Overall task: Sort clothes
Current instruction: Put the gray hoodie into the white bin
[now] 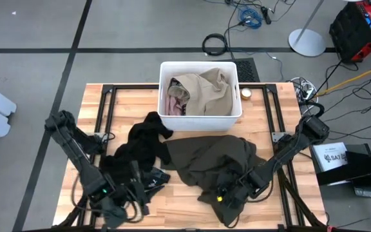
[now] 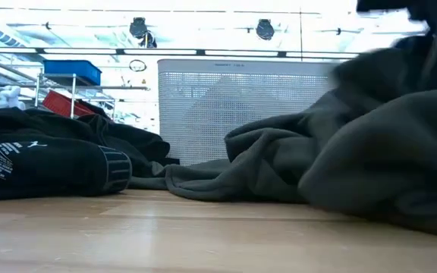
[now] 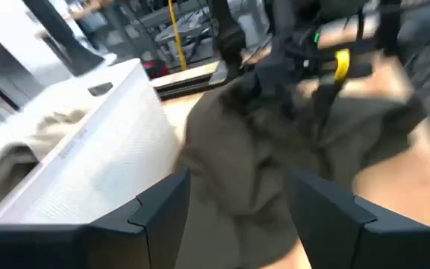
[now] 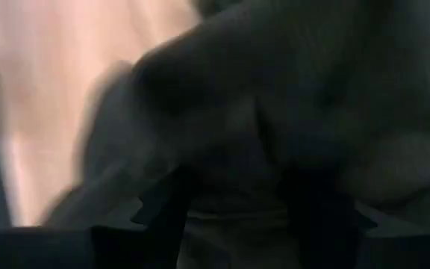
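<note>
White print runs along one black garment [image 2: 29, 163], too small to read. The bin [image 1: 200, 116] holds a khaki piece [image 1: 206, 90] over a pink one [image 1: 172, 106]. In front of the bin lies one olive garment [image 1: 208, 158], its long side parallel to the bin's; black clothes [image 1: 140, 148] stretch diagonally beside it. The left gripper [image 3: 234, 209] hangs spread and empty near them. The right gripper [image 1: 227, 196] is down in the olive cloth; its jaws stand part open.

olive-green garment [image 1: 211, 158], black clothes [image 1: 140, 145], white bin [image 1: 200, 116]
</note>
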Robot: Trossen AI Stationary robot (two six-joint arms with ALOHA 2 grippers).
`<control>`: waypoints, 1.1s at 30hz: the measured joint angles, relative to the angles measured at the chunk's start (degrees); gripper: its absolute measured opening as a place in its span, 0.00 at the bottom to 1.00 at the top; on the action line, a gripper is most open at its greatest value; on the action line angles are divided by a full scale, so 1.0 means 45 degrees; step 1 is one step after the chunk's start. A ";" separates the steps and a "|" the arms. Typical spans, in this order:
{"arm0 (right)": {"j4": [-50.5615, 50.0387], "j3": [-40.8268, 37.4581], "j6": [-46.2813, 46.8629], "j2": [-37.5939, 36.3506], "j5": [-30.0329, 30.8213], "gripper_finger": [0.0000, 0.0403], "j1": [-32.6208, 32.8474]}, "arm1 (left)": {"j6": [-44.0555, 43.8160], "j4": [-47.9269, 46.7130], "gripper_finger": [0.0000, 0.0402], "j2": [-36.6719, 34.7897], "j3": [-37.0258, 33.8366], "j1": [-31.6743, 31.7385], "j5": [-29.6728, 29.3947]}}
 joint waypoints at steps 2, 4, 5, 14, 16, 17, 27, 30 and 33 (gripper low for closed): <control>-0.0640 0.0002 0.0905 0.0251 -0.0356 0.51 0.0114 | 0.0485 -0.0019 0.56 0.0310 -0.0005 0.0357 -0.0099; -0.0964 0.0023 0.1371 0.0507 -0.0931 0.49 0.0280 | 0.0475 0.0003 0.56 0.0416 -0.0005 0.0759 -0.0062; -0.1109 0.0024 0.1547 0.0626 -0.1145 0.47 0.0371 | 0.0445 0.0023 0.56 0.0441 -0.0005 0.0946 0.0071; -0.4317 0.0016 0.2021 0.0725 -0.1371 0.10 0.1094 | -0.0490 0.1036 0.56 0.1187 -0.0005 0.2011 0.2384; -0.5119 0.0072 0.1952 0.0436 -0.1457 0.03 0.1117 | -0.1079 0.1029 0.56 0.1593 -0.0005 0.2002 0.2794; -0.5614 0.0276 0.1882 0.0288 -0.1571 0.03 0.1114 | -0.1263 0.1054 0.56 0.1808 -0.0005 0.1986 0.2960; -0.8918 0.6958 -0.1258 -0.0671 0.0554 0.01 0.1150 | -0.1608 0.1770 0.56 0.3025 -0.0005 0.1483 0.3114; -0.8108 0.9276 -0.3067 -0.0681 0.2413 0.01 0.1487 | -0.0032 0.2325 0.56 0.2942 -0.0005 0.1944 0.2646; -0.7109 1.1060 -0.5446 -0.0681 0.4199 0.01 0.1902 | 0.0992 0.3053 0.56 0.2813 -0.0005 0.2500 0.2869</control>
